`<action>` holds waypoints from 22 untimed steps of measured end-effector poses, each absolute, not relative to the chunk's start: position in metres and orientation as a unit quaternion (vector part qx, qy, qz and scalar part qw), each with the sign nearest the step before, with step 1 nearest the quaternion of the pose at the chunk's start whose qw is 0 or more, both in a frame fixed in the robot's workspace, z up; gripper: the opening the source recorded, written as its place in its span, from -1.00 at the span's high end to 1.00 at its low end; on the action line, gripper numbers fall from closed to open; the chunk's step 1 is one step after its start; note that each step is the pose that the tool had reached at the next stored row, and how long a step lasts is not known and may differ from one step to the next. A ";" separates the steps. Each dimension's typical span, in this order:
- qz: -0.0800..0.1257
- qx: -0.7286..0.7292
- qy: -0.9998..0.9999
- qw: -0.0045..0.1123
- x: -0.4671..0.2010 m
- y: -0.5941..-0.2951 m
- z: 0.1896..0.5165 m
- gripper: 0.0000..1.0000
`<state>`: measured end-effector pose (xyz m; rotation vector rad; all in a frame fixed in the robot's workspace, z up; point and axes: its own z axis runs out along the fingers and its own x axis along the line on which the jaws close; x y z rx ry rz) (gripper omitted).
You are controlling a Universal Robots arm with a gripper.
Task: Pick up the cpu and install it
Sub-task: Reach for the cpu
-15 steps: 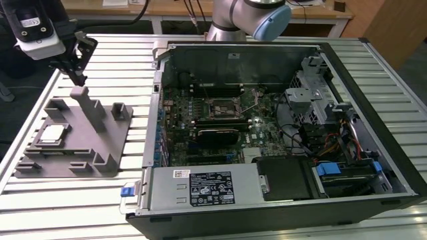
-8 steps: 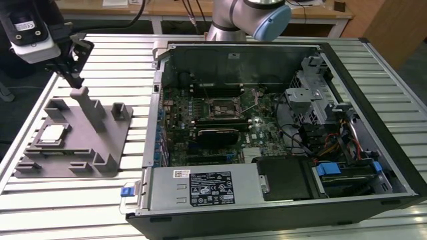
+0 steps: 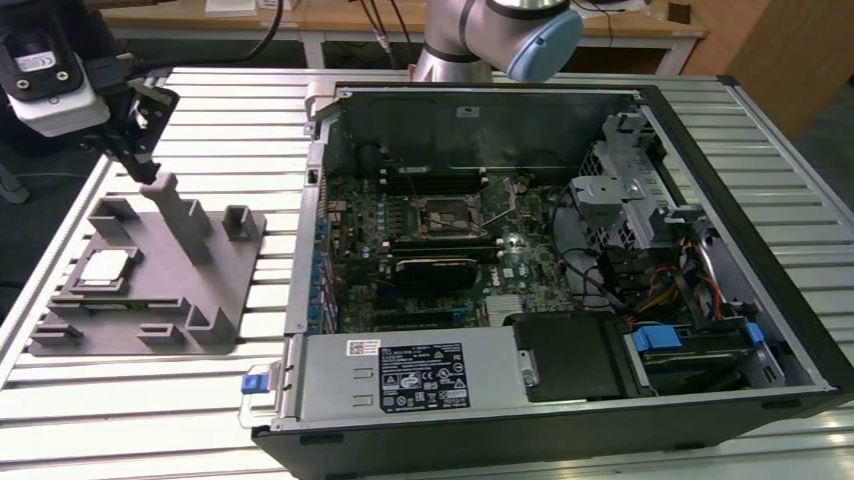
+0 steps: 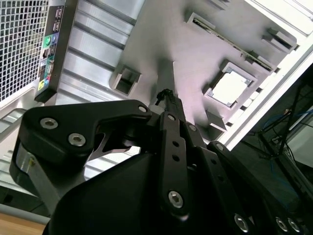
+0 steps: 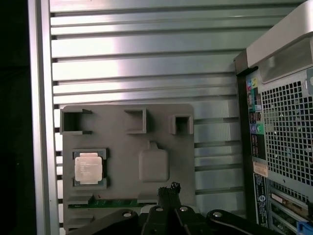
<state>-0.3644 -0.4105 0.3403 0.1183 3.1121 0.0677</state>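
Plainly flat, square, silver-topped cpu [image 5: 88,169]

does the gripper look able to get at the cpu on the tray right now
Probably yes: the cpu lies uncovered in its recess on the grey tray, nothing on top. The gripper hangs above the tray near its tall post, off to the side of the cpu.

The cpu [image 3: 107,268] is silver-grey with a pale beige rim, its tray [image 3: 200,300] is plain matte grey, the counter [image 3: 160,410] shows shiny silver stripes, the claw [image 5: 168,188] is black, and the motherboard [image 3: 534,270] is dark green inside a black case [image 3: 534,445].
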 end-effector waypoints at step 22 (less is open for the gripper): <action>0.022 0.038 0.999 0.013 -0.390 -0.420 0.325 0.79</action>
